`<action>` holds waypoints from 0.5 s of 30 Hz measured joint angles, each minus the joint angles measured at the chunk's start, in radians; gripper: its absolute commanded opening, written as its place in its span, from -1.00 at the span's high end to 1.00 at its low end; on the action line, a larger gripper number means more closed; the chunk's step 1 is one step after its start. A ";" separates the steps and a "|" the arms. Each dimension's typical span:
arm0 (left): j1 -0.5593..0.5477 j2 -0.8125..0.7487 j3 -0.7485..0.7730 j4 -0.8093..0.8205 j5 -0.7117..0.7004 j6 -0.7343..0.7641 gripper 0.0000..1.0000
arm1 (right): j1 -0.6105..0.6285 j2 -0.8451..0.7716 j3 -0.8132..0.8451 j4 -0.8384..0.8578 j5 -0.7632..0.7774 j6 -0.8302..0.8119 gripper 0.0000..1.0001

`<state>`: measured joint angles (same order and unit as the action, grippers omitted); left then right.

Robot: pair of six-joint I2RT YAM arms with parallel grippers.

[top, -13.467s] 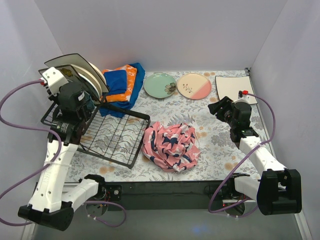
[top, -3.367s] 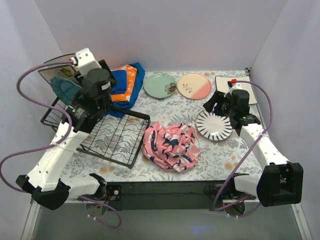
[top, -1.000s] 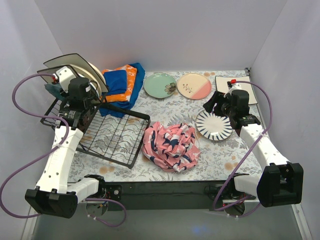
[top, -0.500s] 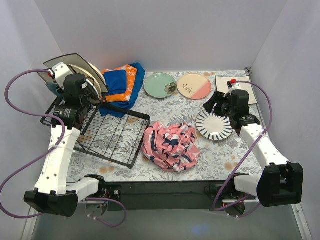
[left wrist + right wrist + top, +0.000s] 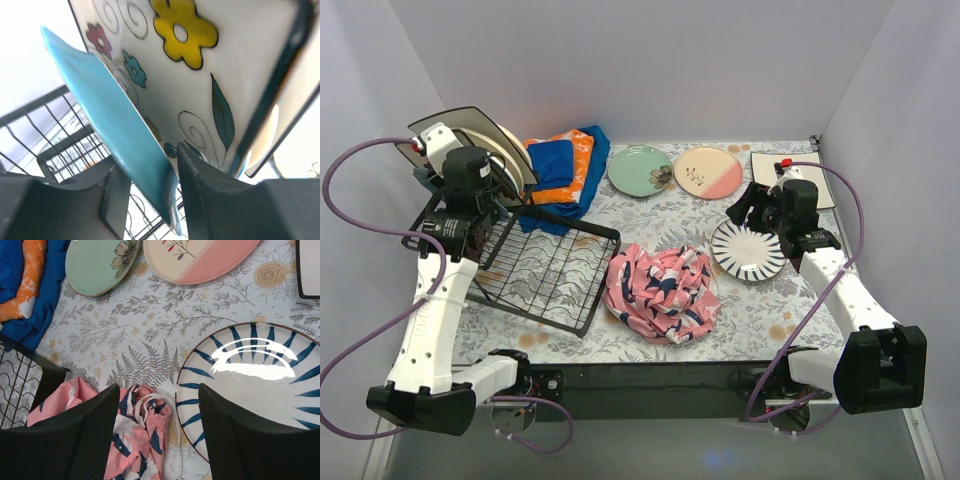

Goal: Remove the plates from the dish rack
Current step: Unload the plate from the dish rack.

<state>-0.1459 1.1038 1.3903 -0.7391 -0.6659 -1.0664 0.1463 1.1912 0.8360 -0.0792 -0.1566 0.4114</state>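
Pale, plain walls close in a desk (image 5: 760, 300) covered with a grey floral print. At 9 o'clock on it sits the black wire dish rack (image 5: 555, 275), its grid base bare toward the front and its far end holding plates on edge: a glossy teal plate (image 5: 115, 130), a cream square plate with a dark rim and painted yellow, red and blue flowers (image 5: 200, 75) just behind it, and round cream plates (image 5: 510, 150) leaning at the back. The left fingers (image 5: 205, 200) reach into that end and stand on either side of the teal plate's lower rim; I cannot tell whether they press on it or merely flank it. At 12 o'clock lie a mint green plate with a flower (image 5: 640, 170) and, just beside it, a cream-and-pink plate (image 5: 708, 172), with a cream square dark-edged plate (image 5: 770, 165) at 1 o'clock, partly hidden by the right arm. A white round plate with blue radial stripes (image 5: 748, 250) lies flat at 3 o'clock. The right fingers (image 5: 95, 440) hang above its left edge, spread wide with nothing between them. A crumpled pink patterned cloth (image 5: 660, 290) sits near the centre, toward 6 o'clock, and folded blue-and-orange cloths (image 5: 565, 165) lie at 11 o'clock against the rack.
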 measured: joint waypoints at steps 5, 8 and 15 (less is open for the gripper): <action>0.000 -0.029 0.024 0.002 -0.005 0.013 0.14 | 0.000 0.000 0.000 0.000 0.000 0.000 -0.38; 0.000 -0.047 0.024 0.002 -0.005 0.014 0.22 | 0.000 0.000 0.000 0.000 0.000 0.000 -0.38; 0.000 -0.051 0.021 0.007 -0.004 0.013 0.25 | 0.000 0.000 0.000 0.000 0.000 -0.001 -0.38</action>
<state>-0.1459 1.0531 1.4109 -0.7322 -0.6701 -1.0531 0.1463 1.1912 0.8360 -0.0792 -0.1566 0.4107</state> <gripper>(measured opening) 0.379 0.694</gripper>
